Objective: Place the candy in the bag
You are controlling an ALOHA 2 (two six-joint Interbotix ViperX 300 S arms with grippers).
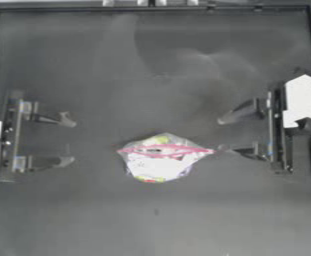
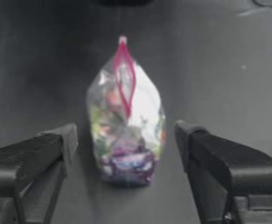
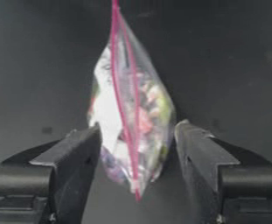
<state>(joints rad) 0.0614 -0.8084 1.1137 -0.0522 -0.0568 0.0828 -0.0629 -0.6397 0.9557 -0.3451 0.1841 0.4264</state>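
The bag (image 1: 160, 157) stands upright just below the table's (image 1: 151, 60) centre, its pink zip strip facing up. The left gripper (image 1: 67, 140) sits at 9 o'clock of it, well apart, jaws spread. The right gripper (image 1: 232, 135) waits near at 3 o'clock, jaws also spread, seemingly to frame the pouch from both ends. No loose candy shows; likely it is inside already.

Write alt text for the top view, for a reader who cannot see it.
A clear zip bag of colourful sweets stands near the middle of the dark table, its pink strip running across it. The left gripper sits open at the left and the right gripper open at the right, neither touching the bag.
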